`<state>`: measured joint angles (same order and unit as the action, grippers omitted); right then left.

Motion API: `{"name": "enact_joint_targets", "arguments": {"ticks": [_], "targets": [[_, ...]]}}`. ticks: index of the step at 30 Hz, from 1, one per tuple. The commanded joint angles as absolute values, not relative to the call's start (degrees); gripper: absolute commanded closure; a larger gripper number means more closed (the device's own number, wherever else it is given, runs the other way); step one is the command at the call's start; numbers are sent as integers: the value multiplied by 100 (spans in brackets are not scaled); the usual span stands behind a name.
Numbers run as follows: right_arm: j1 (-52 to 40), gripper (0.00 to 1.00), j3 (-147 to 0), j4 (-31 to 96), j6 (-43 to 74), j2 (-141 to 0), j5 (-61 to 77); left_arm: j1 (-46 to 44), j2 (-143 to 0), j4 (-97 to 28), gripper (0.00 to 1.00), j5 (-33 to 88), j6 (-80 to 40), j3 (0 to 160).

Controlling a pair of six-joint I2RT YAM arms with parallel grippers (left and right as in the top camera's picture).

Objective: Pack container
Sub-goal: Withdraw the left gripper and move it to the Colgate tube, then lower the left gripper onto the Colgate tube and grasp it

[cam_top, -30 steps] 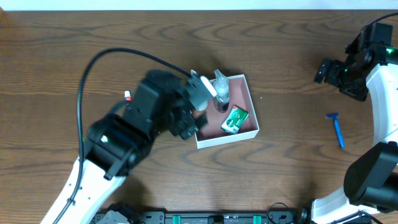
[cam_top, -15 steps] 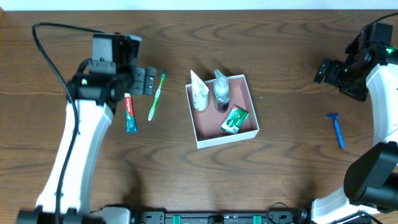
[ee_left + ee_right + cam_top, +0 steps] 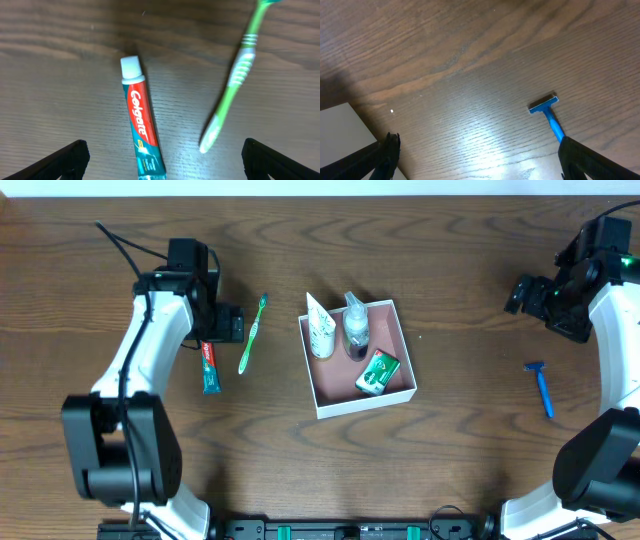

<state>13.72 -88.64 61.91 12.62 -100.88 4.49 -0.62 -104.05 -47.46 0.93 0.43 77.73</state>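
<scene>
The container [image 3: 336,383] is seen on the table [image 3: 460,470] a little right of centre, standing flat with its open side up. It is square, so no long axis can be told. It is turned slightly out of line with the table edges, its left and right walls leaning a little leftward toward the far side. Three items are held in it: a white tube [image 3: 320,332] in the far left corner, a clear bottle [image 3: 355,330] just beside the tube along the far wall, and a green-and-white soap box [image 3: 377,372] toward the near right corner.

Left of the container, a green toothbrush [image 3: 251,333] is laid with its head toward the far side. Further left, a toothpaste tube [image 3: 208,366] is laid with its cap pointing far. The left gripper [image 3: 165,149] is held over these two, jaws spread wide with nothing between them; the tube is seen below the gap.

The right gripper [image 3: 480,145] is held well to the right and a little beyond the middle of the table, jaws likewise fully apart and empty. A blue razor [image 3: 541,387] is laid on the table nearer than it, well apart from the container.
</scene>
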Motion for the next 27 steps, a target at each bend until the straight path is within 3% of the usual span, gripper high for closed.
{"name": "enact_joint_targets", "arguments": {"ticks": [1, 9, 27], "targets": [[1420, 1, -8842, 6193, 1326, -10116, 469, 244, -10694, -4731, 2, 60, -635, 7795], [1420, 1, -8842, 6193, 1326, -10116, 469, 801, -10836, -4729, 2, 64, -646, 7712], [1420, 1, -8842, 6193, 1326, -10116, 469, 683, -10890, -4556, 2, 82, -257, 7367]]}}
